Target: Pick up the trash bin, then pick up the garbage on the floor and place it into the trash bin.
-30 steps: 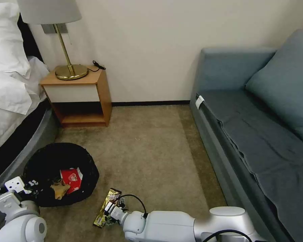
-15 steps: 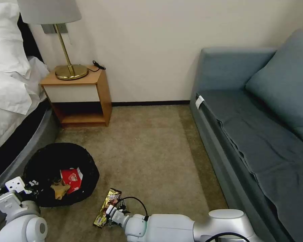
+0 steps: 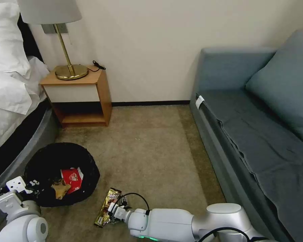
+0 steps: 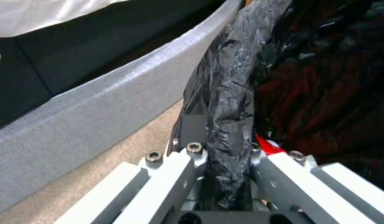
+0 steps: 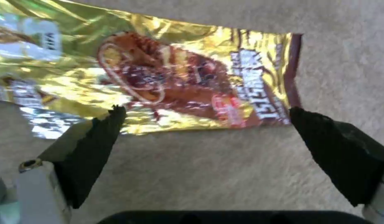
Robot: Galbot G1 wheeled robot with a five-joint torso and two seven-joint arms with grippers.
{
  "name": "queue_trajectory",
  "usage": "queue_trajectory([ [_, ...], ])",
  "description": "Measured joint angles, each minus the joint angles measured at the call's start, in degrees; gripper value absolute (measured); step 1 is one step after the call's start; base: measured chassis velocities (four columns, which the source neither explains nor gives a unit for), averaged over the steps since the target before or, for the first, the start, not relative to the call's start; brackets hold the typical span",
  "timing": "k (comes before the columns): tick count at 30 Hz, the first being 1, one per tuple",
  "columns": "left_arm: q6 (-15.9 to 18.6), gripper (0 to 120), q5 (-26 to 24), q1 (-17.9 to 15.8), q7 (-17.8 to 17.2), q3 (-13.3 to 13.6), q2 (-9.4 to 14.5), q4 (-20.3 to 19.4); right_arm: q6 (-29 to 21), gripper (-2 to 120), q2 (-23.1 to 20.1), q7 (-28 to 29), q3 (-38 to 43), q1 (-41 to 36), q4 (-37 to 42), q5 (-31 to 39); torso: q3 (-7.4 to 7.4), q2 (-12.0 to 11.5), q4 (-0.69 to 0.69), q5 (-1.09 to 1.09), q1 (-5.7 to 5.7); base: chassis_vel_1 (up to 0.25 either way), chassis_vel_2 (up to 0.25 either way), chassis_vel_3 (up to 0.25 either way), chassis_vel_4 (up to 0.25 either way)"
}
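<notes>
Beige carpet [image 3: 151,148] between bed and sofa holds my work: my left gripper [image 4: 225,155] is clamped on the bag-lined rim of the trash bin [image 3: 62,173], where the red packet [image 3: 71,178] and tan scrap [image 3: 59,190] already lie, while my right gripper [image 5: 204,137] hangs spread wide and empty just above the gold candy wrapper [image 5: 159,77] beside the bin. I should ease down until both pads are down in line with the foil's long side, then pinch. Compared with a second ago, my right arm has sunk a little lower over the wrapper
</notes>
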Motion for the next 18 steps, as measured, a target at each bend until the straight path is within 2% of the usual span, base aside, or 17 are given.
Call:
queue_trajectory([
  [5,-0.1,3,0.2,-0.1,0.0,0.0,-0.1,0.3,3.6,100,1.1,-2.0,0.2,0.2,-3.8,-3.9,0.00,0.0,0.00,0.00,0.00,0.000,0.000,0.000,0.000],
  [17,-0.3,3,0.5,-0.2,0.2,0.2,-0.2,0.5,5.8,100,1.5,-2.7,0.4,0.2,-4.1,-6.1,0.00,0.0,0.00,-0.01,0.00,0.000,0.000,0.000,0.000],
  [18,-0.3,3,0.6,-0.2,0.2,0.3,-0.2,0.5,7.4,100,1.7,-3.6,0.3,0.4,-4.4,-7.3,0.00,0.0,0.00,0.00,0.00,0.000,0.000,0.000,0.000],
])
